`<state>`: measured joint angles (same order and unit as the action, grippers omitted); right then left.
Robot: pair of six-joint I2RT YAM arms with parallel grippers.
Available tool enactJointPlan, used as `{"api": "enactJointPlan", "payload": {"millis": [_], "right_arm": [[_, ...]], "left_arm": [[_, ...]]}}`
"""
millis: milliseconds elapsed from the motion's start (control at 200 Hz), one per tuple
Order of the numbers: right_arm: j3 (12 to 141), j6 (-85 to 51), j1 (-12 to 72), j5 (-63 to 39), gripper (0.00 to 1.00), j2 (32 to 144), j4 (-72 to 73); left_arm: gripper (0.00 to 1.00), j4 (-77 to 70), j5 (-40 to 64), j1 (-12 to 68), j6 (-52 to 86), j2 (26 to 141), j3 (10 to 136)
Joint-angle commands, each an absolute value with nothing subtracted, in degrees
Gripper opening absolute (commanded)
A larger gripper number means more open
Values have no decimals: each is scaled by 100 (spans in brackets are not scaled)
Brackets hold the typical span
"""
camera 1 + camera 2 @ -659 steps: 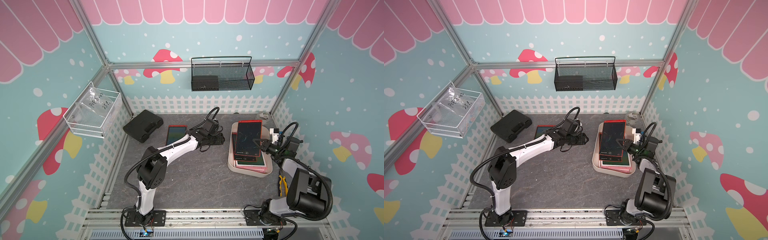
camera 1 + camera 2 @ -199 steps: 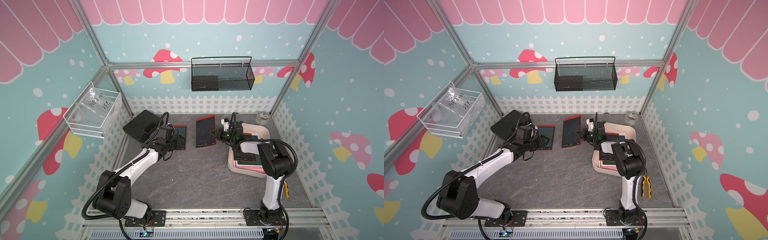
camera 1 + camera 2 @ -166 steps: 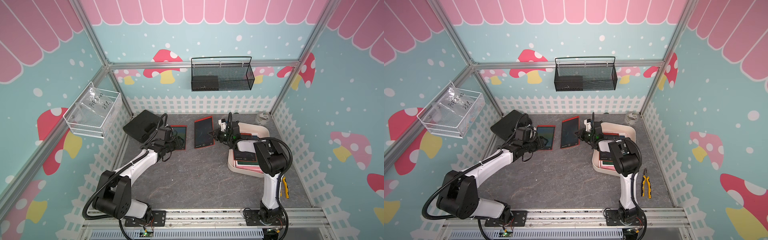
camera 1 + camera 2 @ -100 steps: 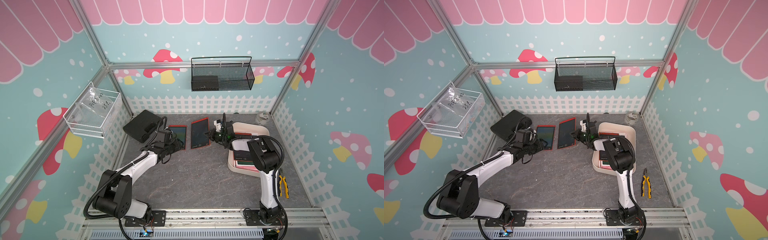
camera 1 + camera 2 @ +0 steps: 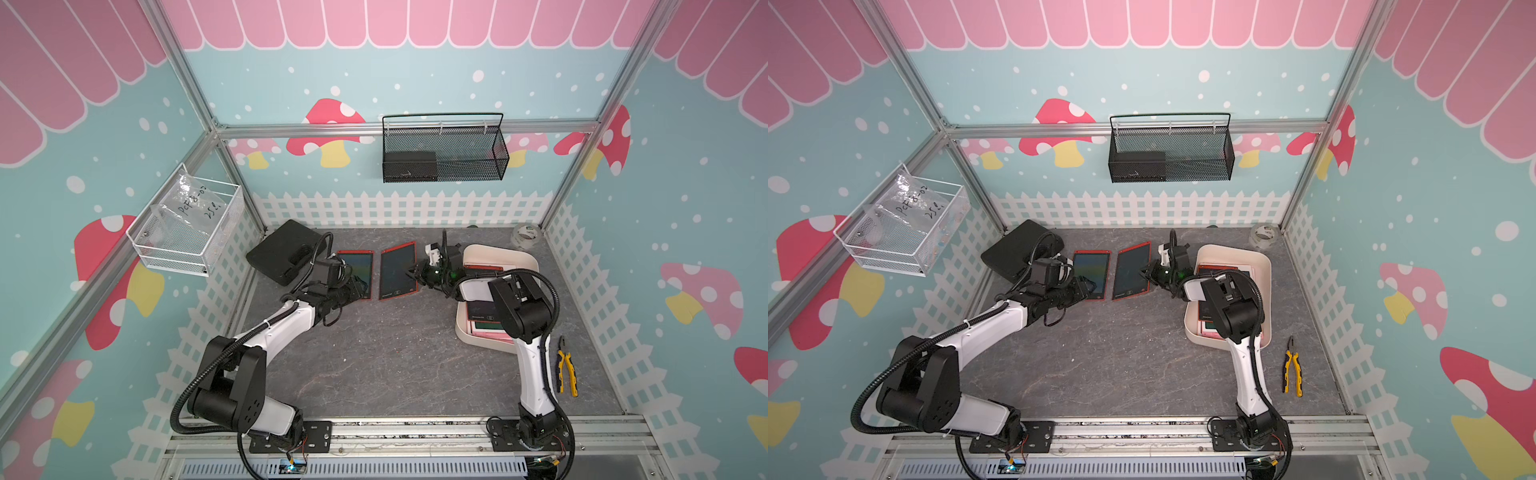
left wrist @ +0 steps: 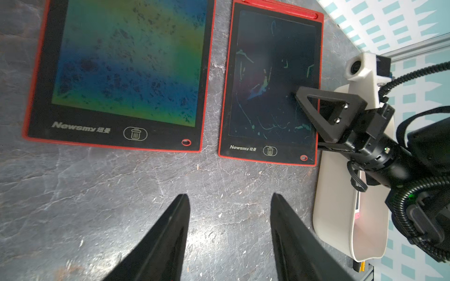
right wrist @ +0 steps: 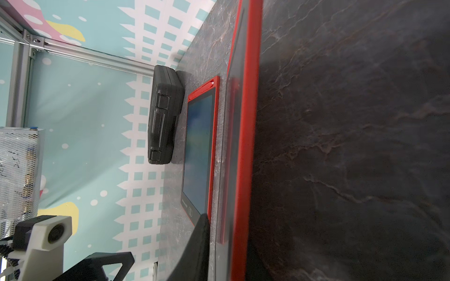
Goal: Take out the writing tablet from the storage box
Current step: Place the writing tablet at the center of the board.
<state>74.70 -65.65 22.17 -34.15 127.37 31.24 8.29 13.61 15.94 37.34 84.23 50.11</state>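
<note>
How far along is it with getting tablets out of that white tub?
Done: one red tablet lies on the table, out of the storage box. In hand: a second red tablet lies beside it, the right gripper at its edge; whether it grips is unclear. Left: let go and back away; more tablets sit in the box.

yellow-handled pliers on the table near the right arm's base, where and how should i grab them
Probably come straight down on the yellow-handled metal pliers, with the fingers closing across both handles just behind the pivot. They lie flat on the grey stone-look tabletop with the nose toward the back wall. The handles run closest together there and spread apart toward their front ends.
</note>
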Motion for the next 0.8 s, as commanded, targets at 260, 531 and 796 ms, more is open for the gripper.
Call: {"api": "enactJointPlan", "payload": {"millis": [260,531,796], "right_arm": [[7757,-6530,2258,-3443,31,13042,2915],[7743,-6257,2259,-3220,40,12990,2560],[7915,-5810,2285,-2818,48,12913,1704]], "left_arm": [[55,686,1475,1521,3771,8464,4931],[55,651,1509,1512,3778,8549,4947],[55,646,1524,1512,3812,8604,4948]]}}
